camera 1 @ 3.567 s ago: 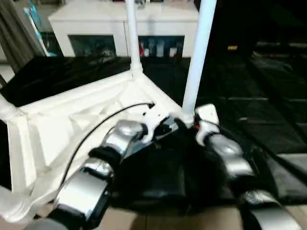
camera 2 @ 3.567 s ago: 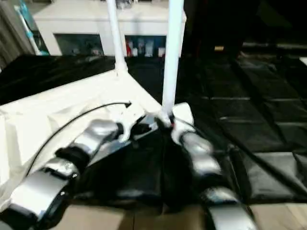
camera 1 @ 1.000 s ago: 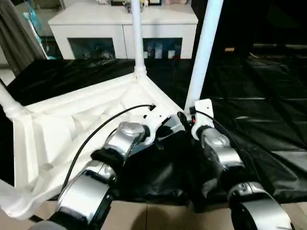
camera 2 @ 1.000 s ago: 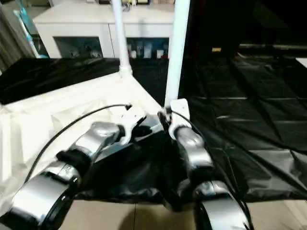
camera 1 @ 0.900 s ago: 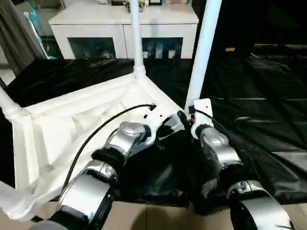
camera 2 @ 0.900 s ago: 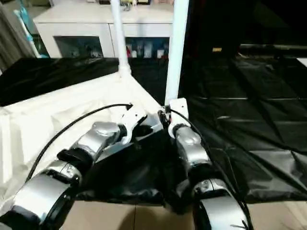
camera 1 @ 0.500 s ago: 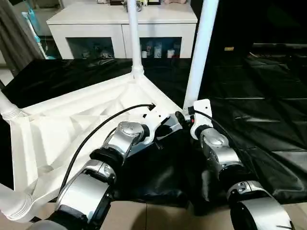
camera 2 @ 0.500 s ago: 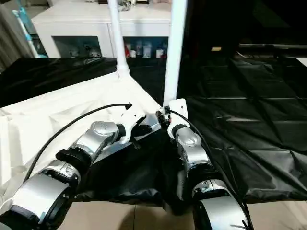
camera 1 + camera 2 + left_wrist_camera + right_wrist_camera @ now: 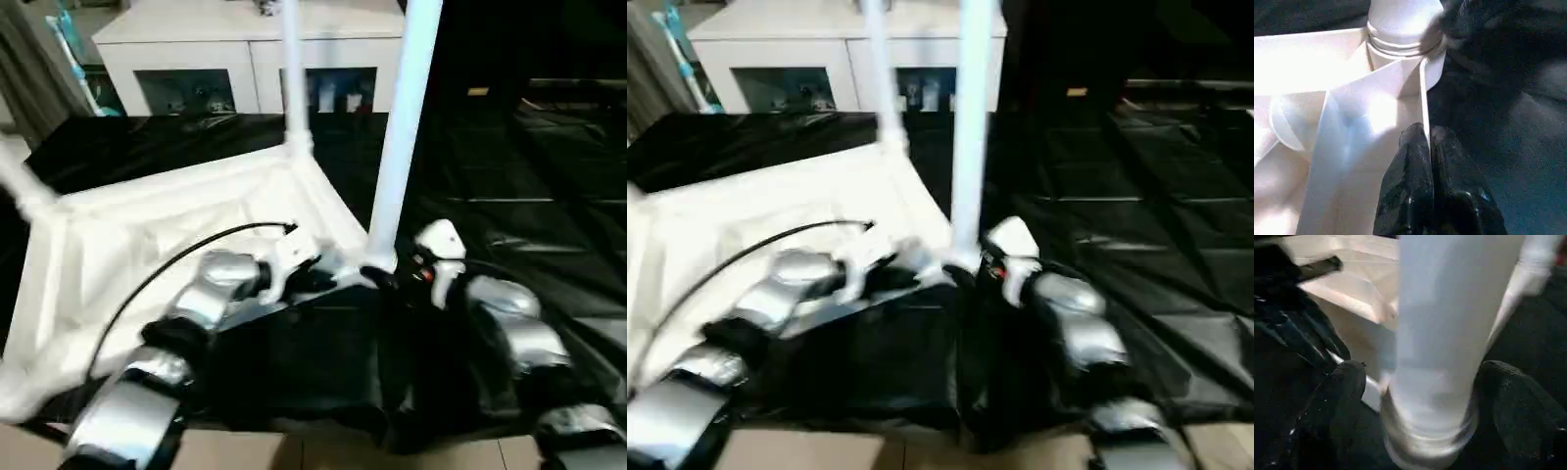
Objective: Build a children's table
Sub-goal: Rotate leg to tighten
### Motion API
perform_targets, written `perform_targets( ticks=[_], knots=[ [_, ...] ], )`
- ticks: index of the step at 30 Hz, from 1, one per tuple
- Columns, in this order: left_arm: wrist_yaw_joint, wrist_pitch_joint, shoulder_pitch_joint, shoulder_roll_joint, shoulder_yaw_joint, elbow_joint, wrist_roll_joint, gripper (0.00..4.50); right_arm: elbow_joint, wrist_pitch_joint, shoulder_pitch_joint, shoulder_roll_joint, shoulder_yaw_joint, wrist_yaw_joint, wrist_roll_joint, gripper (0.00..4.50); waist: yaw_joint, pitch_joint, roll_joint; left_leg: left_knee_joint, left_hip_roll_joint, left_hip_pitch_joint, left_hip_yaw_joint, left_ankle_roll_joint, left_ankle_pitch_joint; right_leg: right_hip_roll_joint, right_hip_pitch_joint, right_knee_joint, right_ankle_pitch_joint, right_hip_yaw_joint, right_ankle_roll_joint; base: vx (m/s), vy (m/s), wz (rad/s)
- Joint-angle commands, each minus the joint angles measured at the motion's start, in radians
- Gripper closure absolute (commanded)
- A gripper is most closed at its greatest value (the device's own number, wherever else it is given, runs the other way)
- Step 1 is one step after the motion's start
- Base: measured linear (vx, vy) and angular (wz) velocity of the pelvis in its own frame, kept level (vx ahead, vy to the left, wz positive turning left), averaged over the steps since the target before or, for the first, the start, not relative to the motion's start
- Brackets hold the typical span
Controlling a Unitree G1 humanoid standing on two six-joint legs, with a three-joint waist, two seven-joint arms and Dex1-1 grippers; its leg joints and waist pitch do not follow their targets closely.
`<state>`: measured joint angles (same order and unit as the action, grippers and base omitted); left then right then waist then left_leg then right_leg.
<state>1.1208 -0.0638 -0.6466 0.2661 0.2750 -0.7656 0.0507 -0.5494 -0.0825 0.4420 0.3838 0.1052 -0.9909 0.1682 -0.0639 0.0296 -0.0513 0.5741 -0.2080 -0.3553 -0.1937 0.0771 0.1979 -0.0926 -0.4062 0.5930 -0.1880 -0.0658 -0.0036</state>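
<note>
The white table top (image 9: 147, 245) lies upside down on a black sheet, its ribbed underside facing up. Three legs show standing in corner sockets: the near leg (image 9: 397, 137), a far leg (image 9: 292, 78) and a stub at the left edge (image 9: 24, 186). My left gripper (image 9: 1426, 139) is shut on the top's thin rim (image 9: 1422, 98), just beside the near socket. My right gripper (image 9: 1432, 391) has one finger (image 9: 1347, 382) on each side of the near leg's base (image 9: 1435, 357), open around it.
A white cabinet with glass doors (image 9: 245, 59) stands behind the table top. The black sheet (image 9: 519, 196) spreads to the right and back. A grey curtain (image 9: 29, 88) hangs at far left, and a strip of beige floor (image 9: 294, 455) shows in front.
The camera has shifted and the picture is blurred. My right forearm has swung out to the right of the near leg while its gripper stays at the leg's base. The left gripper keeps the rim.
</note>
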Motion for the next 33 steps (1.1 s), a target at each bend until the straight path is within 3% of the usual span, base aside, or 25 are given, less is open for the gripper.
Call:
perform_targets(
  ticks=[1,5,11,14,16,25,27,33],
  knots=[
    [0.099,0.02,0.054,0.026,0.042,0.043,-0.008,4.5,0.053,-0.006,-0.031,0.033,0.028,-0.088,0.01,0.56,-0.009,-0.05,0.018,-0.053,-0.027,-0.006,0.004,-0.151,0.138,-0.046,0.058,-0.053,-0.045,0.034,-0.285,0.0,0.0,0.0],
    [0.14,0.042,0.077,0.042,0.043,0.105,-0.029,4.5,0.09,0.017,-0.055,0.057,0.051,-0.139,0.008,0.56,-0.016,-0.048,0.017,-0.058,-0.028,0.0,0.003,-0.116,0.174,-0.047,0.055,-0.058,-0.11,0.035,-0.269,0.0,0.0,0.0],
    [0.139,0.074,0.087,0.042,0.044,0.153,-0.039,4.5,0.059,0.013,-0.042,0.046,0.073,-0.125,-0.026,0.56,-0.023,-0.052,0.017,-0.055,-0.025,0.0,0.004,-0.103,0.142,-0.045,0.054,-0.052,-0.074,0.037,-0.263,0.0,0.0,0.0],
    [0.14,0.085,0.09,0.043,0.045,0.164,-0.04,4.5,0.046,0.023,-0.031,0.032,0.066,-0.112,-0.025,0.56,-0.023,-0.054,0.017,-0.051,-0.023,-0.001,0.004,-0.11,0.12,-0.043,0.057,-0.047,-0.028,0.036,-0.27,0.0,0.0,0.0],
    [0.141,0.089,0.091,0.043,0.044,0.168,-0.04,4.5,0.046,0.029,-0.03,0.03,0.065,-0.116,-0.023,0.82,-0.023,-0.055,0.017,-0.049,-0.022,-0.002,0.004,-0.12,0.108,-0.043,0.057,-0.045,-0.006,0.035,-0.274,0.0,0.0,0.0],
    [0.139,0.105,0.094,0.053,0.045,0.181,-0.037,4.5,0.044,0.037,-0.032,0.038,0.065,-0.142,-0.011,1.4,-0.024,-0.054,0.019,-0.049,-0.023,-0.002,0.004,-0.118,0.12,-0.045,0.059,-0.046,-0.036,0.035,-0.27,0.0,0.0,0.0],
    [0.139,0.11,0.096,0.055,0.045,0.186,-0.036,4.5,0.042,0.035,-0.032,0.041,0.063,-0.147,-0.011,1.72,-0.024,-0.055,0.019,-0.048,-0.022,-0.001,0.004,-0.12,0.113,-0.043,0.058,-0.045,-0.031,0.035,-0.271,0.0,0.0,0.0],
    [0.14,0.114,0.1,0.064,0.046,0.189,-0.033,4.5,0.041,0.036,-0.034,0.053,0.054,-0.164,-0.007,1.87,-0.025,-0.057,0.019,-0.045,-0.021,-0.001,0.004,-0.128,0.102,-0.042,0.059,-0.042,-0.008,0.034,-0.278,0.0,0.0,0.0]
  ],
)
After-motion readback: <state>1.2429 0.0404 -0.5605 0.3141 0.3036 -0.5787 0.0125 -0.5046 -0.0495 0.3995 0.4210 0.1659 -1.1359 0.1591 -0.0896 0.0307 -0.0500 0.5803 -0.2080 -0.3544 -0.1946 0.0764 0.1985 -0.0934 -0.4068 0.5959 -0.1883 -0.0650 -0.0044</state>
